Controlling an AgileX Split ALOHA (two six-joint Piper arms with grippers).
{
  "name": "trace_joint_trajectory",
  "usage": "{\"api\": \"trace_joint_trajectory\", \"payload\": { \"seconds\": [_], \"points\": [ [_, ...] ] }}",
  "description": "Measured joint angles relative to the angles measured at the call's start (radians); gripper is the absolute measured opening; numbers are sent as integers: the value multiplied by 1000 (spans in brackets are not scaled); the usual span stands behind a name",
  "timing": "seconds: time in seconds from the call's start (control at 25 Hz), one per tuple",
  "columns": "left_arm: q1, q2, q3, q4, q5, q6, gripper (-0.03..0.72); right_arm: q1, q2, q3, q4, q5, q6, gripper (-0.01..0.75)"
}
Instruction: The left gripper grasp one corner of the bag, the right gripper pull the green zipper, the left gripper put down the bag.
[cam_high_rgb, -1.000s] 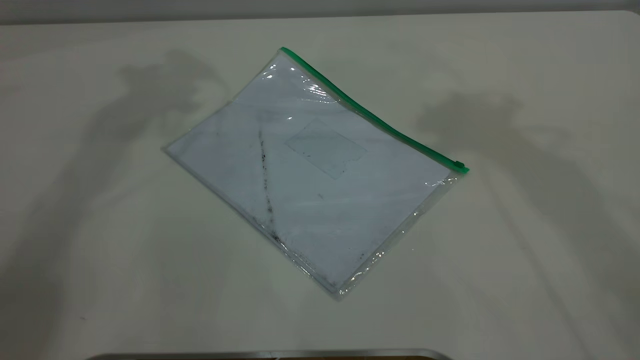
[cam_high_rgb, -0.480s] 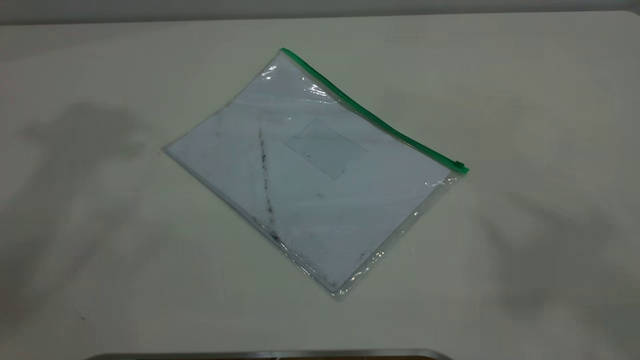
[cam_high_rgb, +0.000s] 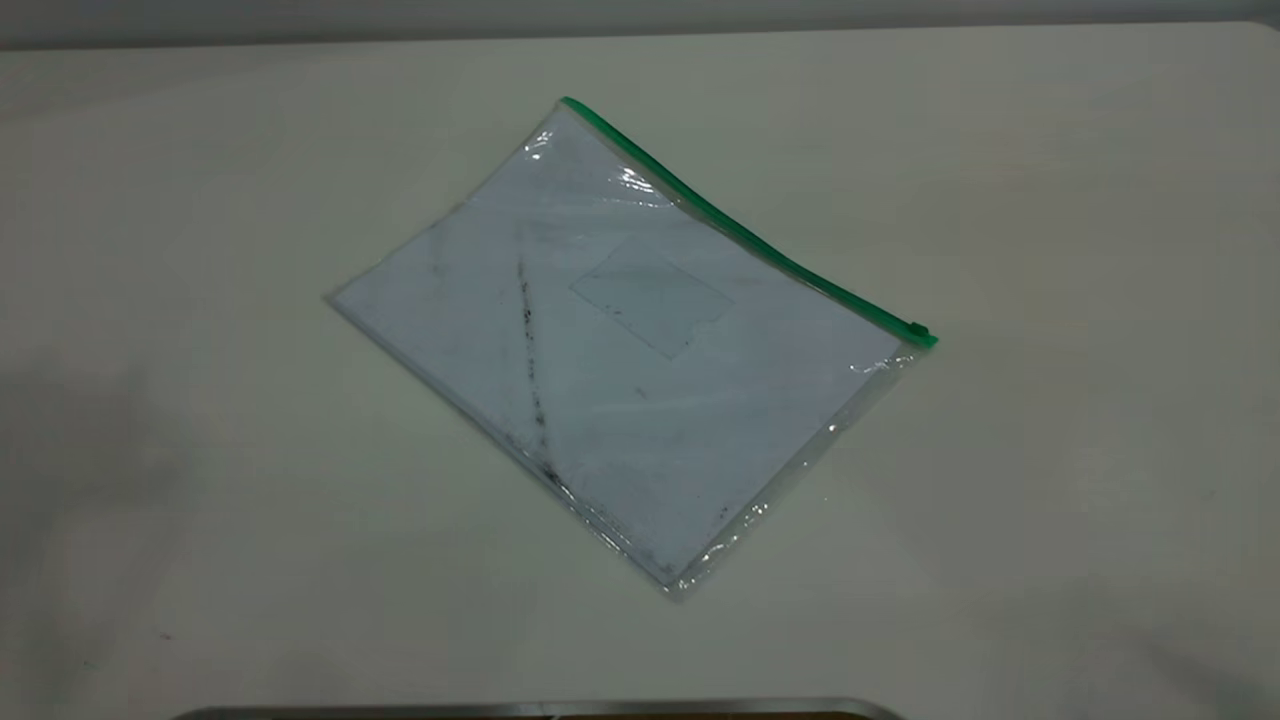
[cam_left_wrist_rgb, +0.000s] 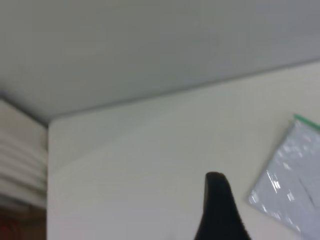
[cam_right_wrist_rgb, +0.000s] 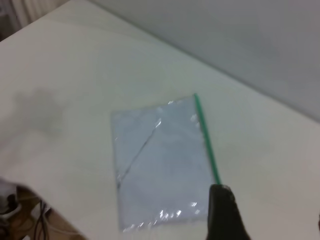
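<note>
Two tools showed only in their wrist views, one black finger each: the left tool (cam_left_wrist_rgb: 220, 210) hung over bare worktop (cam_high_rgb: 1050, 200) beside a corner of the bag (cam_high_rgb: 610, 350), the right tool (cam_right_wrist_rgb: 225, 215) above the bag's zipper end. Both tools were parted. The clear bag lay flat and askew mid-worktop, its green zipper (cam_high_rgb: 740, 232) along the far edge, untouched by both.

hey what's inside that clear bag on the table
The bag holds white paper filling nearly all of it, with a dark diagonal smudge line; whether that mark is on paper or plastic is unclear. Anything beneath the paper is covered.
</note>
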Motion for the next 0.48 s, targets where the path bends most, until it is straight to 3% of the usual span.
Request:
{"api": "trace_joint_trajectory", "payload": {
  "seconds": [0.24,0.48],
  "points": [
    [0,-326,397,-5,0,-26,561,0,-297,258,1,50,25,483],
    [0,-593,695,-6,0,-29,561,0,-515,419,-75,72,95,483]
  ]
}}
